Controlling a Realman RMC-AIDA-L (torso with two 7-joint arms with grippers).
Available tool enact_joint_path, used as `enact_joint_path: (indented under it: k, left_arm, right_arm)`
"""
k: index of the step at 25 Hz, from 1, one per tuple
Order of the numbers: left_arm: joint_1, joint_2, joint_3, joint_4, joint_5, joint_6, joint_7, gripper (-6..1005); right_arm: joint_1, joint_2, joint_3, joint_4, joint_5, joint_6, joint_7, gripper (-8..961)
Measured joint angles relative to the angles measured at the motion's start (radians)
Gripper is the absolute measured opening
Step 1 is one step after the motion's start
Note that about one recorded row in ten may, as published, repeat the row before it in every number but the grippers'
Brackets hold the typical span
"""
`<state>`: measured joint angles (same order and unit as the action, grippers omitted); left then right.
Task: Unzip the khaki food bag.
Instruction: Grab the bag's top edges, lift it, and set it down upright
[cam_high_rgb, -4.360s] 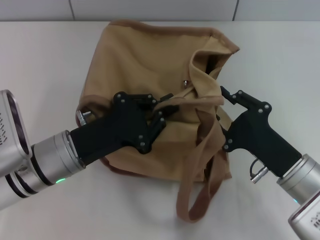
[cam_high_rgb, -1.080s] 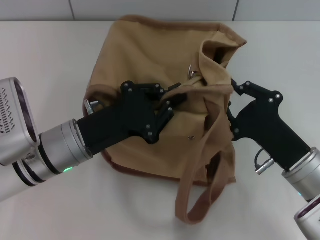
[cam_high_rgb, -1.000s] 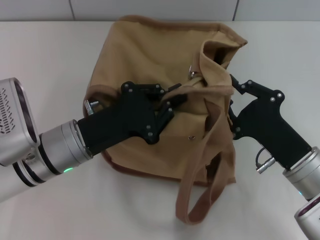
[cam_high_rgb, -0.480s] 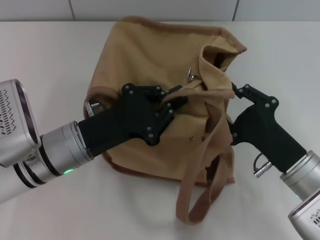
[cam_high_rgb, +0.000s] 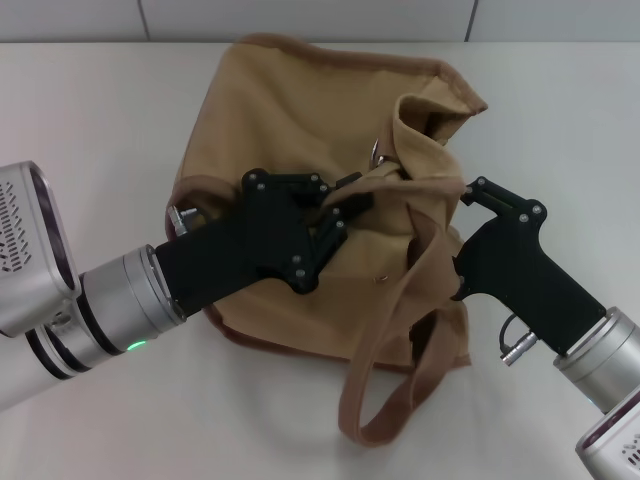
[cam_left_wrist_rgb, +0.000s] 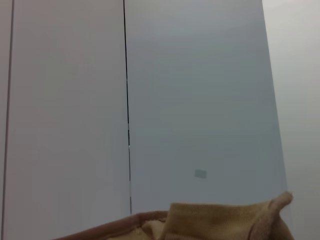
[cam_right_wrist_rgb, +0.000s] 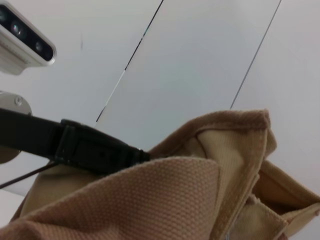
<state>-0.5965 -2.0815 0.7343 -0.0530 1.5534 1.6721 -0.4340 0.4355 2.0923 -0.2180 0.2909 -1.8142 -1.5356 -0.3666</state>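
Note:
The khaki food bag (cam_high_rgb: 300, 110) lies slumped on the white table (cam_high_rgb: 90, 120), its open corner at the top right. A silver ring (cam_high_rgb: 380, 150) shows near the opening. My left gripper (cam_high_rgb: 345, 200) lies across the bag's front and is shut on a strap handle (cam_high_rgb: 400, 182) that runs to the right. My right gripper (cam_high_rgb: 462, 195) is at the bag's right side, its fingertips against the strap and hidden by fabric. The other strap (cam_high_rgb: 385, 390) hangs in a loop toward the front. The bag's fabric shows in the left wrist view (cam_left_wrist_rgb: 215, 220) and fills the lower part of the right wrist view (cam_right_wrist_rgb: 150, 200).
A small metal snap (cam_high_rgb: 381, 275) sits on the bag's front. A tiled wall (cam_high_rgb: 300, 18) closes off the table's far edge. The black finger of the left gripper (cam_right_wrist_rgb: 95, 150) crosses the right wrist view.
My right gripper has drawn back a little toward the front. The bag's open corner has sagged and the hanging strap loop has swung left. The left gripper has held still.

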Motion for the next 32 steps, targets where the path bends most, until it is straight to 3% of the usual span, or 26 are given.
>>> enact_joint_path:
  k: [9, 15, 17, 23, 32]
  left_arm:
    - [-0.001, 0.0, 0.001, -0.016, -0.001, -0.008, 0.014, 55]
    - [-0.003, 0.0, 0.001, -0.017, 0.0, -0.01, 0.014, 55]
    - [-0.004, 0.0, 0.0, -0.02, 0.0, -0.011, 0.015, 55]
    - [-0.005, 0.0, 0.0, -0.023, 0.001, -0.007, 0.016, 55]
    - [0.009, 0.0, -0.044, -0.027, -0.002, 0.062, 0.034, 55]
  right_arm:
    - [-0.014, 0.0, 0.001, 0.008, -0.001, -0.039, -0.001, 393]
    - [-0.018, 0.0, 0.0, 0.01, -0.001, -0.044, -0.002, 252]
    - [-0.019, 0.0, -0.001, 0.009, -0.001, -0.042, -0.002, 85]
    - [-0.02, 0.0, 0.0, 0.004, -0.011, -0.037, -0.002, 1]
    - [-0.032, 0.0, 0.008, -0.008, -0.012, -0.035, -0.002, 2]
